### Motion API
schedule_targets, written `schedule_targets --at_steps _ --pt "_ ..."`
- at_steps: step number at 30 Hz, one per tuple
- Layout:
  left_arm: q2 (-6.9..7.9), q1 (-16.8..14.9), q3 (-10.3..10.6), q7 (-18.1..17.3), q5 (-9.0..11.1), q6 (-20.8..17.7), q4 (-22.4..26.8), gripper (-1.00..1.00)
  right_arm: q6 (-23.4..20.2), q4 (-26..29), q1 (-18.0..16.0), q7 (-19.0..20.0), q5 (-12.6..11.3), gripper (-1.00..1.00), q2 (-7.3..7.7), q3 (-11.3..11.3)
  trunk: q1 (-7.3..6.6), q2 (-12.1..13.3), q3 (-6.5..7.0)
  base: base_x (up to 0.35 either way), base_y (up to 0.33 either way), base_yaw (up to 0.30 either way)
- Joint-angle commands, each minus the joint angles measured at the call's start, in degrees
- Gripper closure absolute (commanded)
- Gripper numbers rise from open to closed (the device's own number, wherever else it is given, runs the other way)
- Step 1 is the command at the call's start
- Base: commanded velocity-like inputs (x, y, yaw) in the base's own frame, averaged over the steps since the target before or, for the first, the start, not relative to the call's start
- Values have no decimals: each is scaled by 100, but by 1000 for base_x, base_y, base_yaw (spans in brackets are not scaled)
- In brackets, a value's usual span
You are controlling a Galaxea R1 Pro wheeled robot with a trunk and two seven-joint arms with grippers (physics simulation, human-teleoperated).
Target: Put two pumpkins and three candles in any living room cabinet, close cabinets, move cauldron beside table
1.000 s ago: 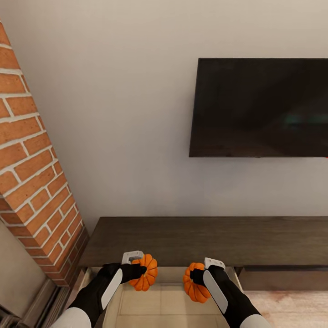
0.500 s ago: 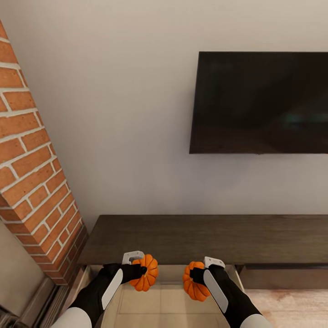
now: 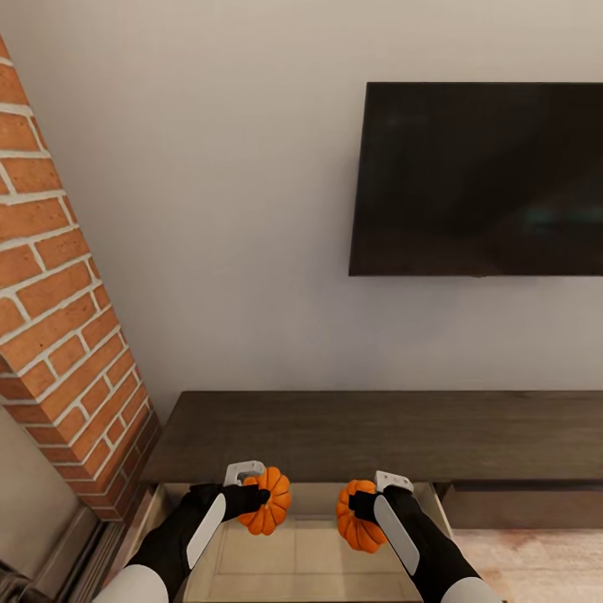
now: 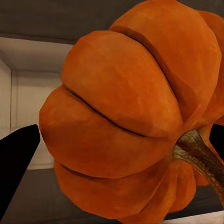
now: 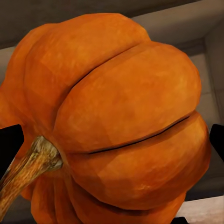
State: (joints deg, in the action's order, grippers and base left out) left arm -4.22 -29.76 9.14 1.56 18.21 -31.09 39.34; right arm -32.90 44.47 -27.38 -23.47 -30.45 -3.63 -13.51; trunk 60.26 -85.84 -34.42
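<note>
In the head view my left gripper (image 3: pixel 255 500) is shut on an orange ribbed pumpkin (image 3: pixel 268 501), and my right gripper (image 3: pixel 362 507) is shut on a second pumpkin (image 3: pixel 358 516). Both hang over the open drawer (image 3: pixel 301 553) of the long dark brown cabinet (image 3: pixel 377 435), whose pale beige inside shows below them. The left wrist view has its pumpkin (image 4: pixel 130 116) close up between the dark fingers (image 4: pixel 16 163), stem to one side. In the right wrist view the other pumpkin (image 5: pixel 116 121) sits likewise between fingers (image 5: pixel 9 142). The candles and cauldron are out of view.
A black television (image 3: pixel 477 180) hangs on the white wall above the cabinet. A red brick column (image 3: pixel 59 335) stands at the left, close to the cabinet's end. Pale wood floor (image 3: pixel 544 561) shows at the lower right.
The whole picture has shifted slightly, the television rising in view, so the camera has moved. Both grippers still hold their pumpkins over the open drawer.
</note>
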Motion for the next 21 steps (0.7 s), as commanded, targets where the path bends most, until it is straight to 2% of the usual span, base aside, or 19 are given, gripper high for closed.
schedule_targets --at_steps 1,16,21 --pt "1 -3 8 15 34 -25 9 100 -5 9 -4 -61 -62 100 3 -20 22 -45 -24 0 0 0" --pt "3 26 8 -7 39 -124 62 100 -5 -14 -4 -85 -71 100 -5 -14 352 -646 -293 0 0 0" --pt "21 35 -2 -11 77 -508 66 100 -5 -17 -4 -91 -75 100 -6 -12 462 -847 -383 0 0 0"
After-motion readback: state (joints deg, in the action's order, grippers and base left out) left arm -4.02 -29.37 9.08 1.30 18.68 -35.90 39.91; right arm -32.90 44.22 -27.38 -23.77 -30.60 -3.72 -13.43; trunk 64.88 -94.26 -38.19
